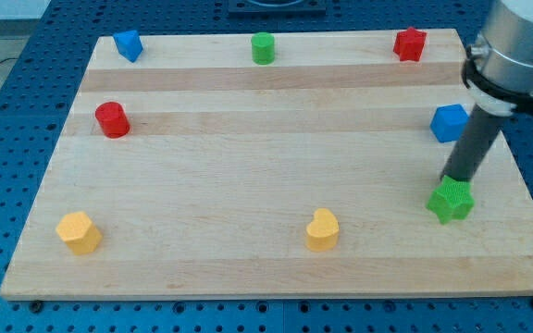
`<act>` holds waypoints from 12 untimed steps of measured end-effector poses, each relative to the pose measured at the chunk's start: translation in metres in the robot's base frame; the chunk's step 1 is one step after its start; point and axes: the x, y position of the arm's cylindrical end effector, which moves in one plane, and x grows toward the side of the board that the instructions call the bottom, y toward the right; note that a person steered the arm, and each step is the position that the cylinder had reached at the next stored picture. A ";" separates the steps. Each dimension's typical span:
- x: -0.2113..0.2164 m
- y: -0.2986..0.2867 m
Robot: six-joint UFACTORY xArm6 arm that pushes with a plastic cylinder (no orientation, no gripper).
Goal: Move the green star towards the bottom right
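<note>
The green star (pixel 452 202) lies on the wooden board (pixel 248 250) near the view's right edge, in the lower half. My tip (pixel 455 180) stands right at the star's upper edge, touching or almost touching it. The dark rod rises from there up and to the right to the grey arm body at the view's top right corner.
A blue block (pixel 449 122) sits just left of the rod near the right edge. A red star (pixel 410 43), a green cylinder (pixel 263 47) and a blue block (pixel 129 44) line the top. A red cylinder (pixel 113 119) is left. Yellow blocks (pixel 79 232) (pixel 322 229) lie along the bottom.
</note>
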 end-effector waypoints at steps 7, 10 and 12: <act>0.048 -0.044; 0.028 -0.059; 0.021 -0.043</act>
